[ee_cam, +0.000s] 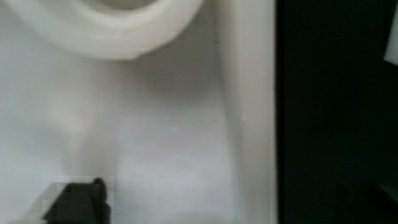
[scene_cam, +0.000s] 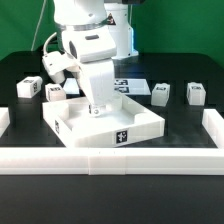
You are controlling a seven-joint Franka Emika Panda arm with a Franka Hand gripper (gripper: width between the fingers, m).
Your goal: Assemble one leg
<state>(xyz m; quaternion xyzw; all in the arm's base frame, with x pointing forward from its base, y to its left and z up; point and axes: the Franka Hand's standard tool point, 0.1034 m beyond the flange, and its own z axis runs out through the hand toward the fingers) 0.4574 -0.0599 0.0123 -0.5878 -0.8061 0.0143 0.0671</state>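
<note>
Wrist view, closest in: we see one dark tip of the fingers (ee_cam: 75, 200) poised over the pale floor of the tray-like panel (ee_cam: 160, 130). A round corner hole (ee_cam: 116, 25) lies further along the panel, and the black surface (ee_cam: 338, 120) shows past the panel's side edge. The other tip is dim against the black surface at the lower right, so we can tell the fingers are apart. We see the panel's side wall between them.

In the exterior view, a low white wall (scene_cam: 110, 162) runs across the front. Behind it sits the panel, with the arm planted over the half on the exterior view's left and one finger low inside it. We cannot tell whether it touches the floor.

Behind the panel, four loose legs rest on the surface. The nearest leg (scene_cam: 56, 92) lies behind the fingers and toward the exterior view's left, just beside the panel's far corner. A second leg (scene_cam: 28, 88) sits further left. The right-hand legs (scene_cam: 160, 93) sit well apart from the fingers. Each is stubby, so we read no long axis. The marker board (scene_cam: 128, 85) lies farthest back.
</note>
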